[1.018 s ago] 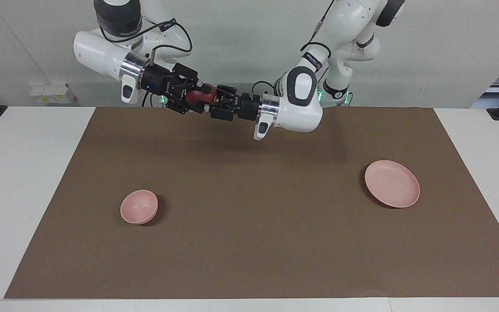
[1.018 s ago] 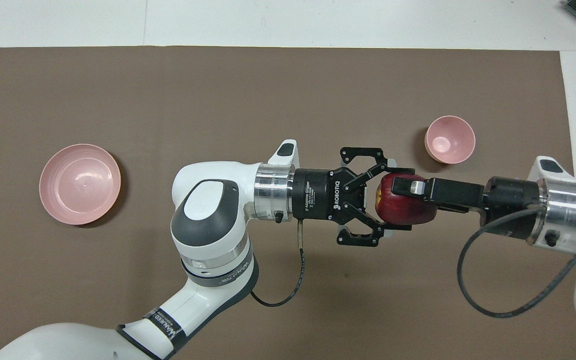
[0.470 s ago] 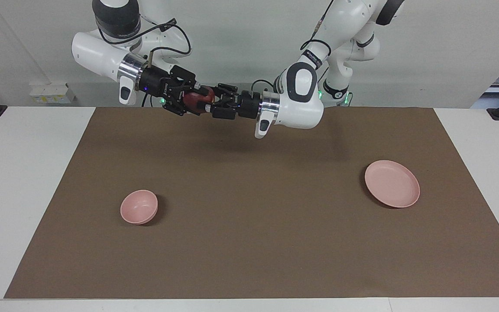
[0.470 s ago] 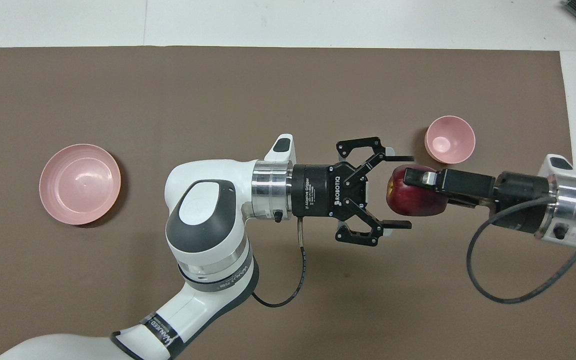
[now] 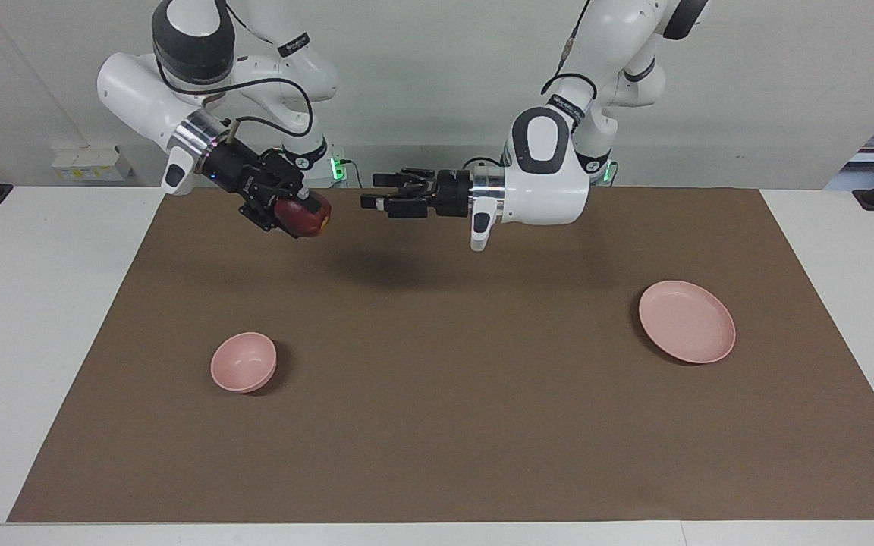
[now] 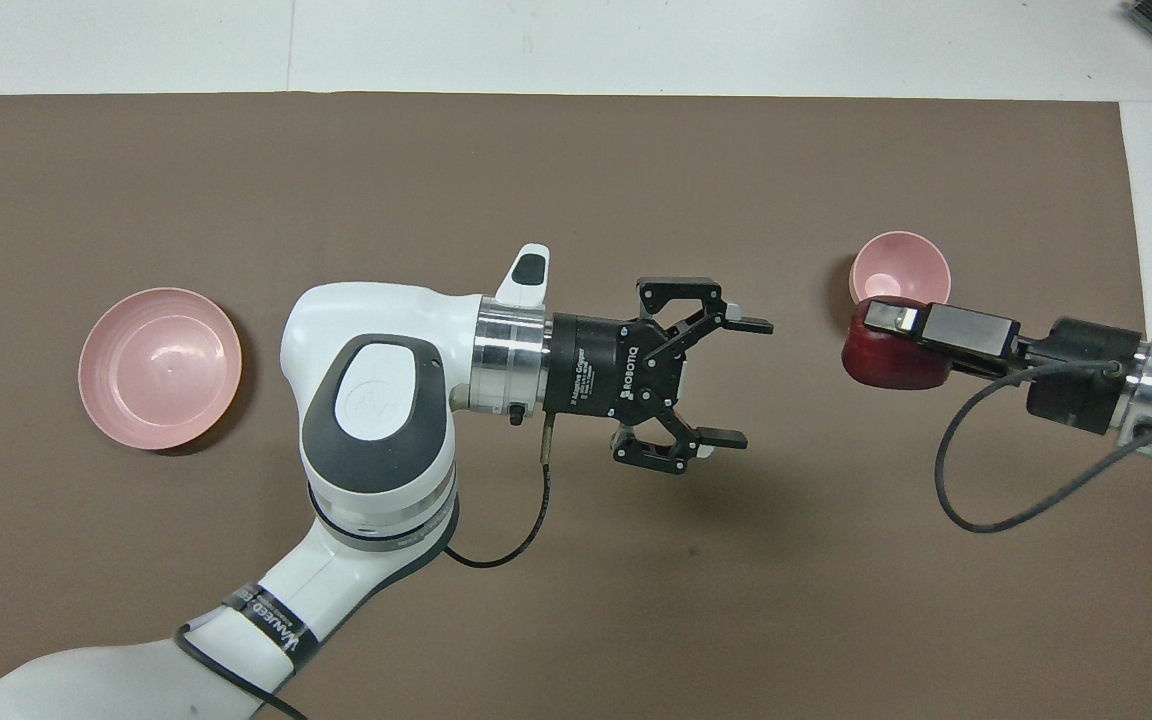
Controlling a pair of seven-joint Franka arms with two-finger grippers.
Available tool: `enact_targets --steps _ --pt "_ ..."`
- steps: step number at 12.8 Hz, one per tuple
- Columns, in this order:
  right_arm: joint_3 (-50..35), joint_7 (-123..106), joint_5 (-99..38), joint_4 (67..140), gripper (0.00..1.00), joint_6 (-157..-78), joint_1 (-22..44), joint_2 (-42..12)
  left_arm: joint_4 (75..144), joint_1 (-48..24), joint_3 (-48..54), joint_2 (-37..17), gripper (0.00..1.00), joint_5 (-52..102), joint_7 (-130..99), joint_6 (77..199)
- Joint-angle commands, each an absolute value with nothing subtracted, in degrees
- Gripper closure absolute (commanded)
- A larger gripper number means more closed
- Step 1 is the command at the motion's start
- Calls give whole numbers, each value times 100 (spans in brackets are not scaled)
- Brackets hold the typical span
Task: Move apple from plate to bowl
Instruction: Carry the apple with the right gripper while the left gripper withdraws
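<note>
**Apple aloft, plate and bowl bare**

The apple (image 5: pixel 303 215), dark red with a yellowish patch, hangs in the air, clamped in the right gripper (image 5: pixel 297 210) over the brown mat (image 5: pixel 437 425) near the bowl. The pale pink plate (image 5: pixel 686 321), wide and shallow, lies flat toward the left arm's end. The small deep pink bowl (image 5: pixel 243 362) stands upright toward the right arm's end.

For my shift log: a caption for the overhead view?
Right gripper holds the apple in the air near the bowl; left gripper open, plate bare.
</note>
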State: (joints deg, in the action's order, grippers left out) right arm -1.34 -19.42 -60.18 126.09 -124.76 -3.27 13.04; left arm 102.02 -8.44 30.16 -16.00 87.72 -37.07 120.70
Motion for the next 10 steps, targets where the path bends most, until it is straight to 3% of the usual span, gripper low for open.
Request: enact_targets --steps 1,6,10 --pt "-184 -1532 -4865 12130 100 -12839 -413 854 10292 -826 2936 -1547 0 7458 -3779 12164" --pt "-193 -326 -2728 11313 100 -13307 -273 -173 10301 -817 2716 -1582 0 4585 -3771 12103" --pt "-202 402 -875 10715 100 -13518 -158 -1009 10389 -817 2199 -1556 0 3150 -3744 11814"
